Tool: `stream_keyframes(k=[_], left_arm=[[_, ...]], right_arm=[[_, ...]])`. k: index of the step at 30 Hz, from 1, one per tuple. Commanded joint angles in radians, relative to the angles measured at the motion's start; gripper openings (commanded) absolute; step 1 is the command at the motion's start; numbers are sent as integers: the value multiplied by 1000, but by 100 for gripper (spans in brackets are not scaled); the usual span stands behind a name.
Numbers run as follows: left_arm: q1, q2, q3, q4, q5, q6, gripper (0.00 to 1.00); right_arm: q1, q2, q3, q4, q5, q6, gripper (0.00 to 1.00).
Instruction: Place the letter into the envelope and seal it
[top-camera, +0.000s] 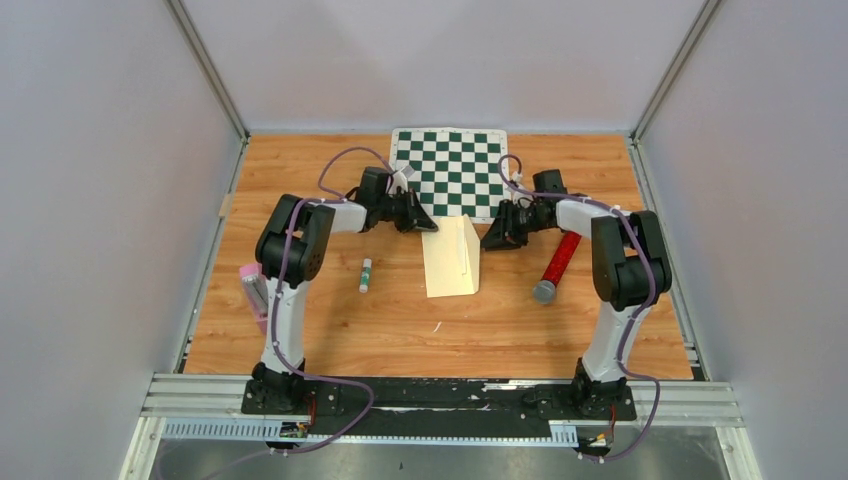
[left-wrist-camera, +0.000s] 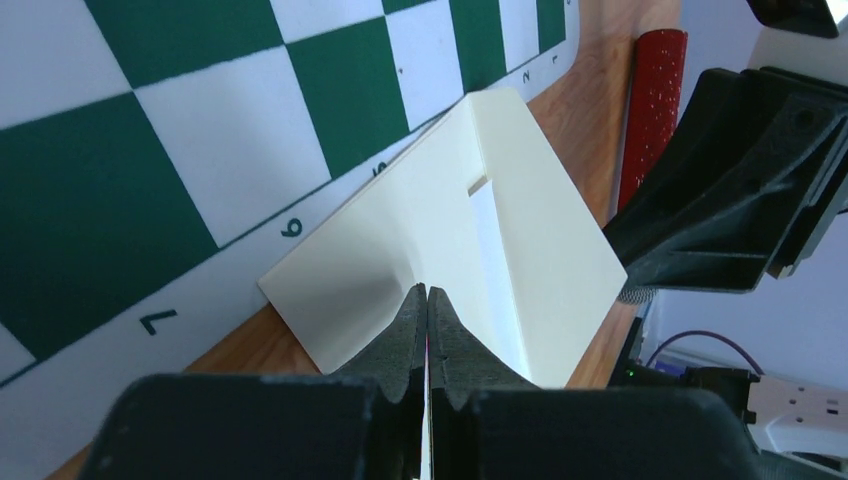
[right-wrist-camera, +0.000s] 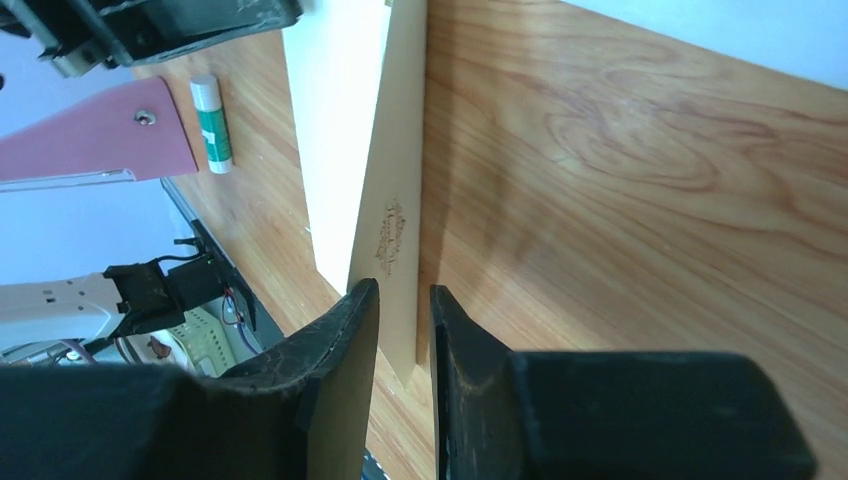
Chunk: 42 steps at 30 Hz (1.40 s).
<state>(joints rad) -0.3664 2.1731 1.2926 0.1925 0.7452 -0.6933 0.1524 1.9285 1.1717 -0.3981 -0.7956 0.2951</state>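
Cream envelope (top-camera: 448, 275) lies mid-table (top-camera: 330, 330), near the chessboard (top-camera: 452, 170), one side folded upright.
The left gripper (left-wrist-camera: 427, 290) is pinched tight on its left edge. The right gripper's (right-wrist-camera: 403, 295) fingers stand apart astride the raised sheet, which bears a small ornament.

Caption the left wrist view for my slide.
Left hand pinched shut on the cream envelope, chessboard mat beyond.

White-and-black arms (top-camera: 285, 310), purple cables (top-camera: 352, 152)
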Motion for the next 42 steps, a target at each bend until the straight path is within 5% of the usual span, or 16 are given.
stream_keyframes(k=[1, 14, 42], left_arm=[[12, 25, 39, 82, 12, -60, 0], [7, 46, 59, -138, -81, 45, 0], [6, 52, 53, -177, -128, 70, 0]], right_arm=[[25, 3, 42, 57, -77, 22, 26], [115, 145, 86, 196, -182, 84, 25], [168, 293, 174, 227, -241, 122, 5]])
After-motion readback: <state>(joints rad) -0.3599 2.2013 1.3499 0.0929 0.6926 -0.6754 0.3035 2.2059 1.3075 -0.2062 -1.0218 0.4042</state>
